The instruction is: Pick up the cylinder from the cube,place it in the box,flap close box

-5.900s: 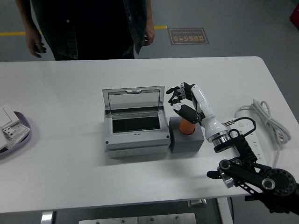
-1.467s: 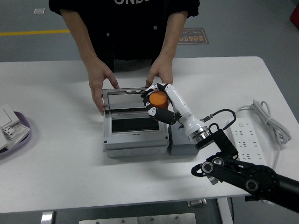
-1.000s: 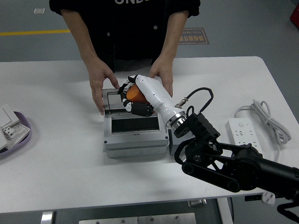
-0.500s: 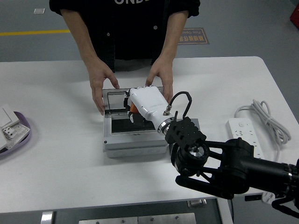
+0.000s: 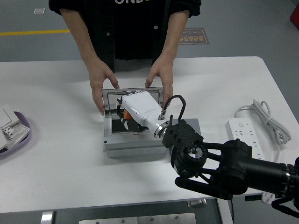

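Robot's one right hand (image 5: 133,108) grips one orange cylinder (image 5: 126,113) inside one open box (image 5: 135,142); a person's two hands (image 5: 161,79) steady its lid.

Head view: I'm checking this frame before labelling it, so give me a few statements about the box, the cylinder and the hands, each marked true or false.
1. The robot's right hand is over the open box. True.
2. The orange cylinder stands on the grey cube. False: it is in the right hand, at the box's opening, and only a sliver shows.
3. A person's hands rest at the box's far corners by the lid. True.
4. The lid is closed. False: it stands open.
5. A white power strip lies left of the box. False: it lies to the right.
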`<action>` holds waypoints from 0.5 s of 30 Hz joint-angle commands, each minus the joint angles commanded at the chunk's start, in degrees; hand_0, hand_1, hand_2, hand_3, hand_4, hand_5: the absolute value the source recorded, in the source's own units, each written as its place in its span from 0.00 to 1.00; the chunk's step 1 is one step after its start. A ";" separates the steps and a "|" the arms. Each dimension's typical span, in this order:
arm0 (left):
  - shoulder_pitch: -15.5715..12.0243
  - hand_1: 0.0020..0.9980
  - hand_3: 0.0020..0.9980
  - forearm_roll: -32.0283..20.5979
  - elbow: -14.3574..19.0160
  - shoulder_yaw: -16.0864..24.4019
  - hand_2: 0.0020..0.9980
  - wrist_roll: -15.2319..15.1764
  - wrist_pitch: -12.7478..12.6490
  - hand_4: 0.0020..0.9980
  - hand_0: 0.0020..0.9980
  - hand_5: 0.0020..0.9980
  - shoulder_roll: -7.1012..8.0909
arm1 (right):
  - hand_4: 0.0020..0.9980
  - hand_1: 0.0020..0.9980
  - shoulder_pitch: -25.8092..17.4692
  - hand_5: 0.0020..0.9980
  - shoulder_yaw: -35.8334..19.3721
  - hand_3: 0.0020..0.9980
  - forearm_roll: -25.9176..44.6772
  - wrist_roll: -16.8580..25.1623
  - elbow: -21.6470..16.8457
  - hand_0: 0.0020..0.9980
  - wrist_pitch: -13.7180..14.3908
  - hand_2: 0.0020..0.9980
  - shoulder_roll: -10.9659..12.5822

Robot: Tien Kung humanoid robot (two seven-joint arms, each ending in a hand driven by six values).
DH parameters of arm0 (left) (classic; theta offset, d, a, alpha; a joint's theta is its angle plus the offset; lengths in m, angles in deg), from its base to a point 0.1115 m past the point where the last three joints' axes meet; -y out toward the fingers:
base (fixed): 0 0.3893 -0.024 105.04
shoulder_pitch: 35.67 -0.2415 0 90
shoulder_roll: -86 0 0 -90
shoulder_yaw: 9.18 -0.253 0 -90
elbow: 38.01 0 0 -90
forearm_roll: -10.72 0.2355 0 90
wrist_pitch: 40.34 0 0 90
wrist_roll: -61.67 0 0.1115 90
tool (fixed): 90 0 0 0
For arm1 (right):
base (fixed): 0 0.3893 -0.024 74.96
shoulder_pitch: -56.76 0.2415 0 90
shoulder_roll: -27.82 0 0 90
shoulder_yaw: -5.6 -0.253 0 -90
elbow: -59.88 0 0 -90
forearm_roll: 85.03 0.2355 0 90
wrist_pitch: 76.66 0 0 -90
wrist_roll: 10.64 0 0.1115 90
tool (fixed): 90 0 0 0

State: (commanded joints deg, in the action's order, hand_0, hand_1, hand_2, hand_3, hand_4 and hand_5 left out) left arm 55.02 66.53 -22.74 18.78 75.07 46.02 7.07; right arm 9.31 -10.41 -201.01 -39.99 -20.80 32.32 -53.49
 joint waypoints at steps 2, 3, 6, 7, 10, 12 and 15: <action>0.01 0.56 0.59 0.00 0.01 -0.02 0.56 0.06 0.03 0.70 0.51 0.32 0.00 | 0.00 0.25 0.09 0.00 0.21 0.33 0.11 0.49 0.38 0.03 0.65 0.40 -0.06; 0.01 0.56 0.59 0.02 0.01 -0.01 0.56 0.09 0.04 0.70 0.51 0.32 0.00 | 0.00 0.25 0.14 0.00 0.31 0.33 0.24 0.72 0.58 0.03 0.94 0.40 -0.10; 0.03 0.56 0.59 0.15 0.03 0.07 0.56 0.20 0.09 0.70 0.51 0.32 0.00 | 0.00 0.26 0.46 0.00 0.96 0.33 1.35 1.65 1.69 0.04 2.03 0.40 -0.26; 0.04 0.56 0.59 0.17 0.03 0.09 0.56 0.23 0.09 0.70 0.51 0.32 0.00 | 0.00 0.26 0.55 0.00 1.17 0.33 1.71 1.82 1.99 0.04 2.20 0.40 -0.28; 0.07 0.56 0.59 0.26 0.04 0.16 0.56 0.27 0.10 0.70 0.51 0.32 0.01 | 0.00 0.26 0.79 0.00 2.08 0.34 3.17 2.21 2.84 0.04 2.50 0.40 -0.30; 0.08 0.56 0.59 0.34 0.03 0.26 0.56 0.29 0.09 0.70 0.51 0.32 -0.01 | 0.00 0.26 0.77 0.00 2.61 0.34 4.16 2.51 3.15 0.04 2.85 0.40 -0.42; 0.13 0.56 0.59 0.35 0.03 0.31 0.56 0.26 0.06 0.70 0.51 0.32 -0.06 | 0.00 0.27 0.63 0.00 3.19 0.35 5.03 2.92 3.32 0.05 3.48 0.40 -0.79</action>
State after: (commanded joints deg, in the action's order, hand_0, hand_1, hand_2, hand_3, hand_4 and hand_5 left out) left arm 55.15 66.88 -22.71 19.10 75.33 46.07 7.01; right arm 9.95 -7.22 -195.98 -37.07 -17.48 35.80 -54.28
